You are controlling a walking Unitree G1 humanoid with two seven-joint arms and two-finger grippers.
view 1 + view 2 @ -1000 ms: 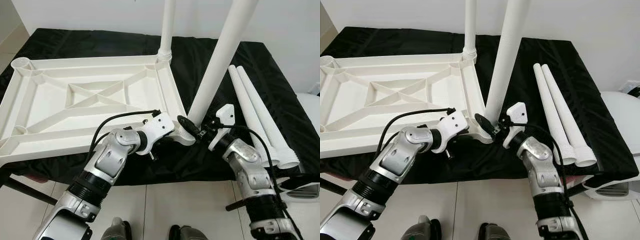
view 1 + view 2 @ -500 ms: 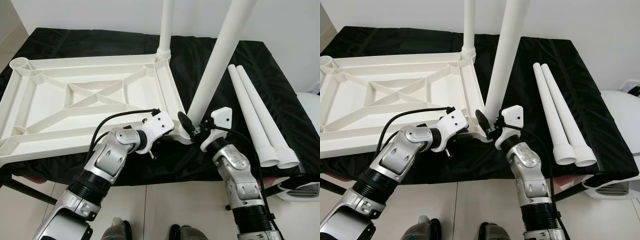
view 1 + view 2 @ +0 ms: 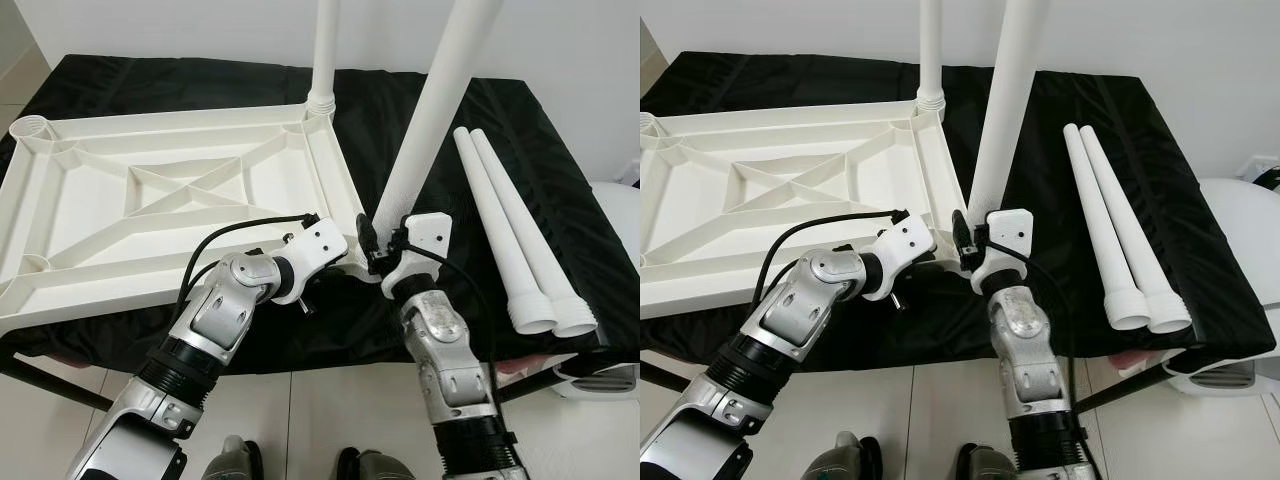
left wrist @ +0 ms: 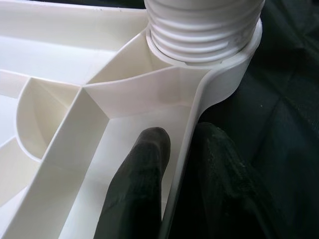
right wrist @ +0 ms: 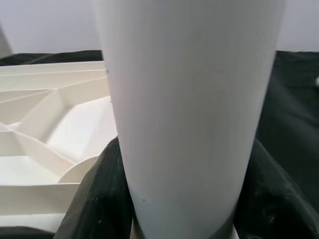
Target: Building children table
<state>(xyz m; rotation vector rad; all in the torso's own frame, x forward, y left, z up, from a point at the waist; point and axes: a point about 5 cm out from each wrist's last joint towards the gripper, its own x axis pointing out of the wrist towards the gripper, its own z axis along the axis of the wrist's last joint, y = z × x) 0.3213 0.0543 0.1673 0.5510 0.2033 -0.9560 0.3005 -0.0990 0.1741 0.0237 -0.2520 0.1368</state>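
**Leg held low in the corner socket**

Fingers of the right gripper (image 3: 372, 243) clamp the white leg (image 3: 432, 115) just above its threaded base; smooth rigid plastic, probably light and slippery. Left gripper (image 4: 174, 164) pinches the tabletop (image 3: 150, 190) rim beside the socket. Near counter (image 3: 560, 180) edge is close. Spare legs (image 3: 505, 225) lie right; another leg (image 3: 325, 50) stands behind.

Both arms are chunky silver metal segments with ribbed black collars near the elbows. Each wrist ends in a white plastic housing, the left gripper (image 3: 345, 258) and right gripper (image 3: 372, 243) both tipped with matte black fingers (image 4: 137, 189). Thin black cables loop along each forearm, and there's a small screw under the left wrist.
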